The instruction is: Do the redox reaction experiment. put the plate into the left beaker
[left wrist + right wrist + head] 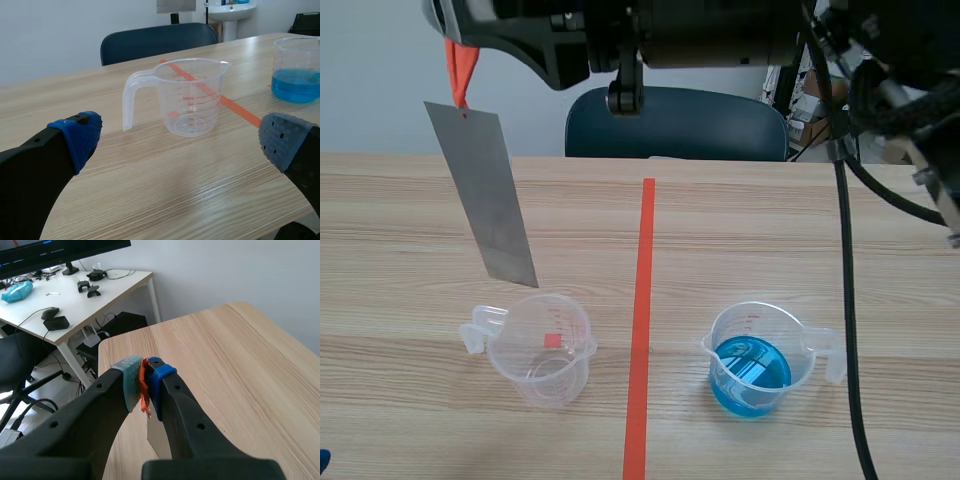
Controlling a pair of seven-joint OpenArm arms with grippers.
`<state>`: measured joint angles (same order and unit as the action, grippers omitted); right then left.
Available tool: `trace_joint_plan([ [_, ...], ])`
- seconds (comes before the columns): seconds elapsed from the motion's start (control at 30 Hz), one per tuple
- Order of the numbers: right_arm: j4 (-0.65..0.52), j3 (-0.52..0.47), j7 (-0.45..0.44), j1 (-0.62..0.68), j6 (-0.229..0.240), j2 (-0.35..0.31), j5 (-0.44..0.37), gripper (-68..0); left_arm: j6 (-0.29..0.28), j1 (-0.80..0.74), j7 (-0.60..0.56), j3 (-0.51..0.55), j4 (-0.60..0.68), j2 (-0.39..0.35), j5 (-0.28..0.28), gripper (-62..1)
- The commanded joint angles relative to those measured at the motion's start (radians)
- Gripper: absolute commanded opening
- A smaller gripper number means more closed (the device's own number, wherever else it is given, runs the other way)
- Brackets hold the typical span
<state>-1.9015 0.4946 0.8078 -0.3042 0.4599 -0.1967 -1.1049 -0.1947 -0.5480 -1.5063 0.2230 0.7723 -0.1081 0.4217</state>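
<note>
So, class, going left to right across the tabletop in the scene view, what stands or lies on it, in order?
empty clear beaker → orange-red tape line → beaker of blue liquid

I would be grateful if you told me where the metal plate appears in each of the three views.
Scene view: the metal plate hangs tilted above the empty beaker, by its orange strip.
Left wrist view: probably the grey edge high above that beaker.
Right wrist view: a grey corner under the right gripper, which pinches the strip.
Shared landmark: the wooden table.
</note>
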Motion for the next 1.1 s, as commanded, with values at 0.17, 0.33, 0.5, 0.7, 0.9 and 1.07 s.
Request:
trace_joint_plan([
  [0.17, 0.072, 0.022, -0.048, -0.019, 0.004, 0.000, 0.030, -67.1, -0.002, 0.000, -0.021, 0.002, 0.020, -0.009, -0.006, 1.4],
  [0.33, 0.105, 0.022, -0.056, -0.019, 0.008, 0.000, 0.031, -67.1, -0.002, 0.000, -0.019, 0.002, 0.020, -0.009, -0.006, 1.4],
  [0.5, 0.129, 0.022, -0.060, -0.019, 0.012, 0.000, 0.032, -67.1, -0.002, 0.000, -0.019, 0.002, 0.020, -0.009, -0.006, 1.4],
  [0.7, 0.159, 0.023, -0.063, -0.019, 0.012, 0.000, 0.032, -67.1, -0.002, 0.000, -0.011, 0.002, 0.020, -0.009, -0.006, 1.4],
  [0.9, 0.190, 0.024, -0.063, -0.019, 0.032, 0.000, 0.032, -67.1, -0.002, 0.000, -0.011, 0.002, 0.020, -0.009, -0.006, 1.4],
  [1.07, 0.209, 0.024, -0.063, -0.019, 0.035, 0.000, 0.032, -67.1, -0.002, 0.000, 0.014, 0.002, 0.020, -0.009, -0.006, 1.4],
])
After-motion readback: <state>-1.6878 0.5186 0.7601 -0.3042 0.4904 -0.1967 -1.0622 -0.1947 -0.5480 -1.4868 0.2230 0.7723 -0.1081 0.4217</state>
